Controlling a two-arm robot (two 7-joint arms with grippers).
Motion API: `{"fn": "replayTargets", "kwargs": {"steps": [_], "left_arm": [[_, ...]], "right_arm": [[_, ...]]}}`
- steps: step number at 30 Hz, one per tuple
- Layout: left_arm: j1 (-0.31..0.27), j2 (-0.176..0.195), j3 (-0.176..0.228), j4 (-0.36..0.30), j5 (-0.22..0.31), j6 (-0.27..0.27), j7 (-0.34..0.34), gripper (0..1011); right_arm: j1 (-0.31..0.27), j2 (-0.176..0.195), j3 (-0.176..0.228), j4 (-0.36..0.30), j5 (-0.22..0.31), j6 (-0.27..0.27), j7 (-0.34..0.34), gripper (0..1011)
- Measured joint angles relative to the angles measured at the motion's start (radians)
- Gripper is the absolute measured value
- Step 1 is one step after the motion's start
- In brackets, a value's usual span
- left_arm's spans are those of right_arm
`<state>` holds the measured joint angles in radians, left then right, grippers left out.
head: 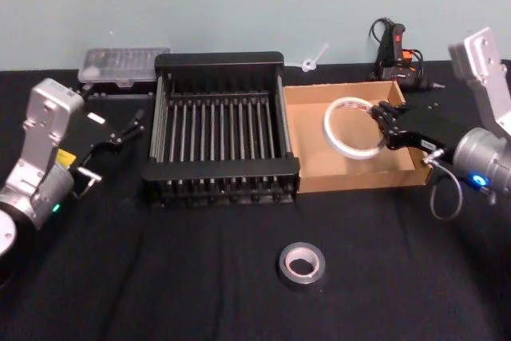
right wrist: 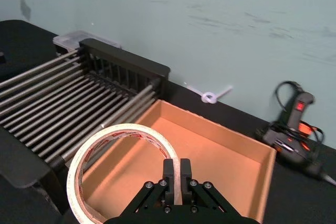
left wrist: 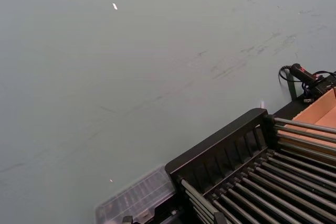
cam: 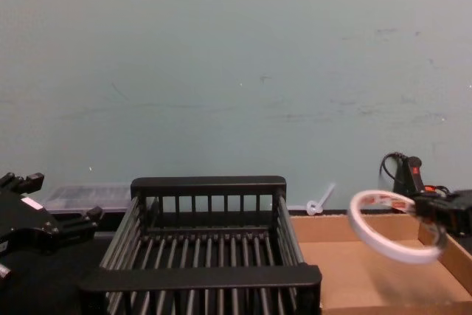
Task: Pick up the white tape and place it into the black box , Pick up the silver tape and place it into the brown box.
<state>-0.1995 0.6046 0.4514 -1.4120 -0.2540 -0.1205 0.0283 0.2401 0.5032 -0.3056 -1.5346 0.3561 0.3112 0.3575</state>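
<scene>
Head view: right gripper (head: 386, 124) pinches the white tape (head: 353, 126) at centre right, lifted over the brown box (head: 313, 167); the black box (head: 219, 177) holds nothing yet. Silver tape (head: 302, 264) lies untouched at lower centre. Left gripper (head: 134, 123) idles at left, jaws spread.

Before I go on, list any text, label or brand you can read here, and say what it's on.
No text is legible.
White tape, held in the right gripper over the brown box: reddish print on the inner core, too blurred to read.
Silver tape, black box, left gripper: no markings visible.
</scene>
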Motion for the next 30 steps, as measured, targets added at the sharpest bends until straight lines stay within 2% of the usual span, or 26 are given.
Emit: {"fn": "replayTargets", "kwargs": {"steps": [16,30], "left_arm": [[0.000,0.000,0.000,0.000,0.000,0.000,0.000,1001],[0.000,0.000,0.000,0.000,0.000,0.000,0.000,1001]], "right_arm": [[0.146,-0.087,-0.105,0.111,-0.046,-0.023,0.056,77],[0.238,-0.156,-0.174,0.219,-0.079,-0.039,0.089,75]]}}
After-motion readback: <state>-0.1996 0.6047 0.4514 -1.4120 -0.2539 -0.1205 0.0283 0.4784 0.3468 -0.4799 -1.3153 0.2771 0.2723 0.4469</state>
